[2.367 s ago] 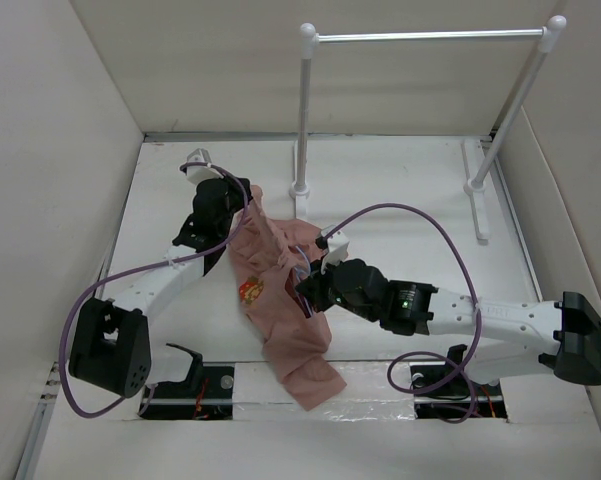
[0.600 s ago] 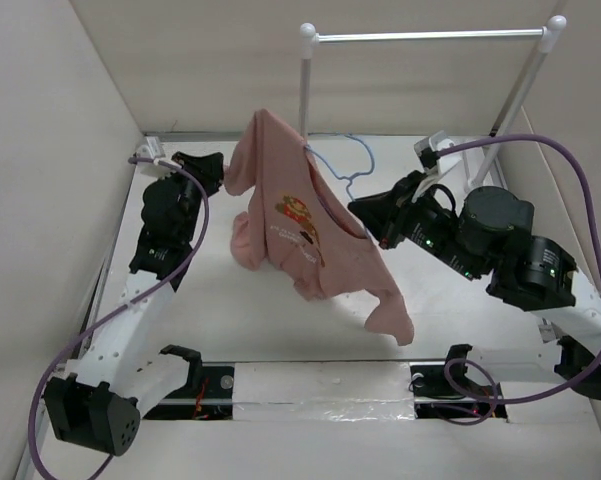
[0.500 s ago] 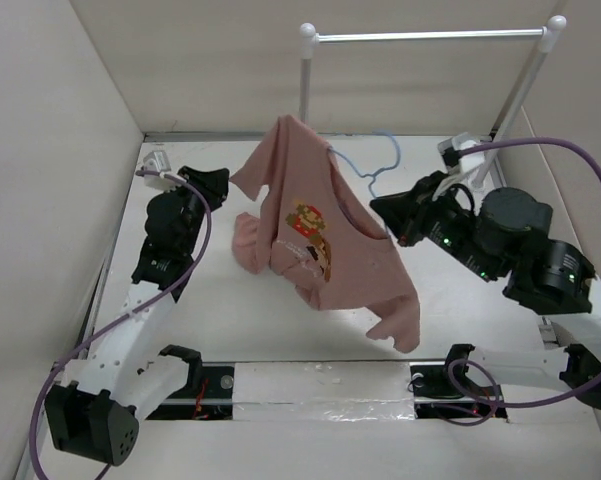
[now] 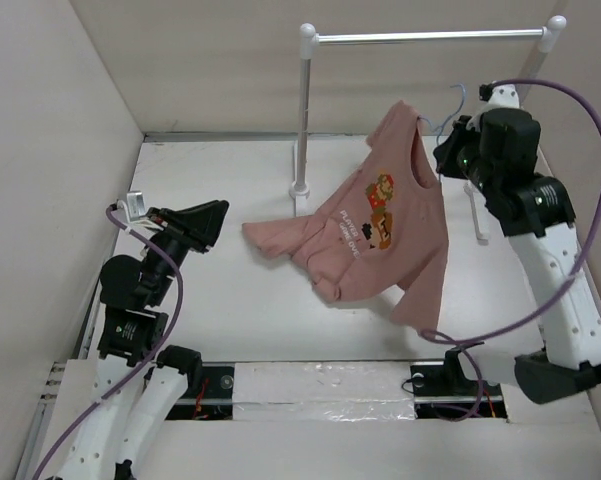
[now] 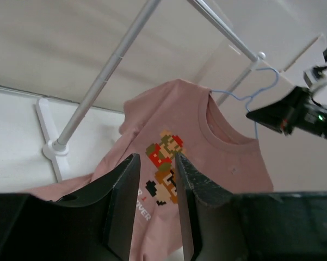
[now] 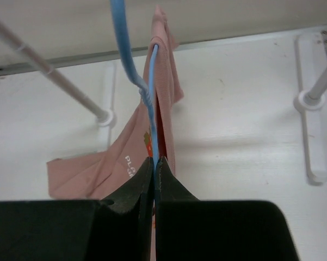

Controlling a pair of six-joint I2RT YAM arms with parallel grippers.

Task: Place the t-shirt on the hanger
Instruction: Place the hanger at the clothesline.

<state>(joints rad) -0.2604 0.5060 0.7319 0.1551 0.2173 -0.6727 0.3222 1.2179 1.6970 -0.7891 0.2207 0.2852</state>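
Note:
The dusty-pink t-shirt (image 4: pixel 380 230) hangs on the pale-blue wire hanger (image 4: pixel 458 96), its cartoon print facing the camera. One sleeve trails onto the table at the left. My right gripper (image 4: pixel 442 158) is raised high at the back right, just below the rail. In the right wrist view it (image 6: pixel 154 159) is shut on the hanger (image 6: pixel 119 32) wire, with the t-shirt (image 6: pixel 98 168) draped below. My left gripper (image 4: pixel 218 210) stands apart from the shirt at the left. In the left wrist view it (image 5: pixel 155 159) is open with nothing between its fingers, facing the t-shirt (image 5: pixel 228 157) and the hanger (image 5: pixel 255 117) hook.
A white-posted rack stands at the back, with a metal rail (image 4: pixel 430 36) on top, a left post (image 4: pixel 303 110) and a flat right foot (image 4: pixel 477 205). Cardboard walls (image 4: pixel 50 150) close in the table on the left, back and right.
My right gripper has carried the hanger and shirt up and to the right, close under the rail. My left gripper has opened, let go of the shirt and drawn back to the left.

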